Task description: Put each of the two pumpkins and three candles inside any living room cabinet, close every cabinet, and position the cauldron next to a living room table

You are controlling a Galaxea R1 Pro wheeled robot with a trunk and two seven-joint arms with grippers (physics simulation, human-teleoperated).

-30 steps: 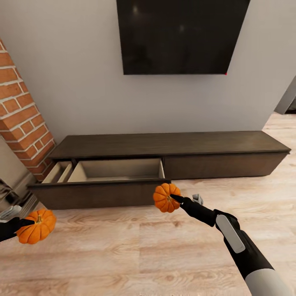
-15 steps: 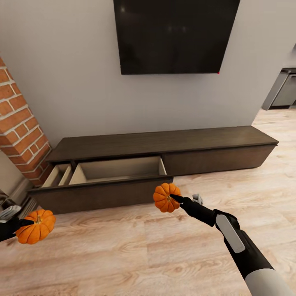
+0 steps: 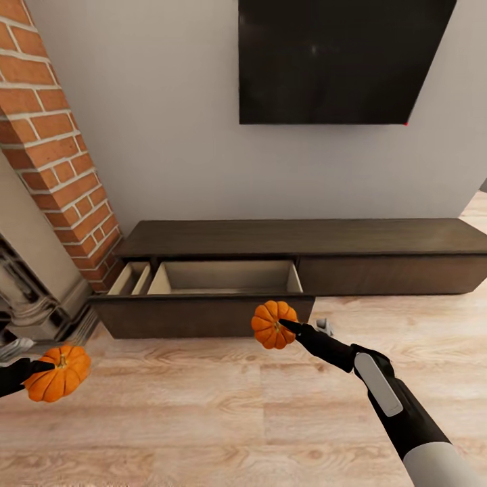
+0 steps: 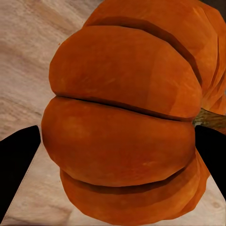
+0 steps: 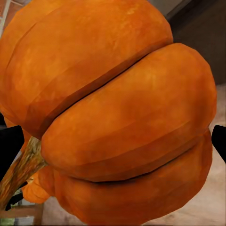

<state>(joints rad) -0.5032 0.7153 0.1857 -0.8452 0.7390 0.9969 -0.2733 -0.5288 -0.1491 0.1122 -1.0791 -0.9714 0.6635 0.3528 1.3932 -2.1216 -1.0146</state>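
Two orange ribbed pumpkins are held up, one in each hand. My right gripper point(image 3: 287, 329) is shut on a pumpkin point(image 3: 273, 325) just in front of the cabinet's point(image 3: 304, 237) open drawer point(image 3: 203, 314); close up, this pumpkin point(image 5: 117, 113) sits between the black fingers point(image 5: 9, 146). At the lower left, my left gripper point(image 3: 30, 368) is shut on the other pumpkin point(image 3: 57, 372), which hangs over the wood floor; up close that pumpkin point(image 4: 127, 117) lies between dark fingertips point(image 4: 16, 165). The drawer's beige inside looks empty.
A brick chimney point(image 3: 57, 149) and an ornate fireplace surround point(image 3: 27, 291) stand left of the cabinet. A black TV point(image 3: 338, 61) hangs on the grey wall above it. Light plank floor point(image 3: 203, 419) stretches in front.
The whole picture has shifted rightward, so the camera has turned left; cabinet and chimney now sit further right. Both arms keep their pumpkins in the same pose.
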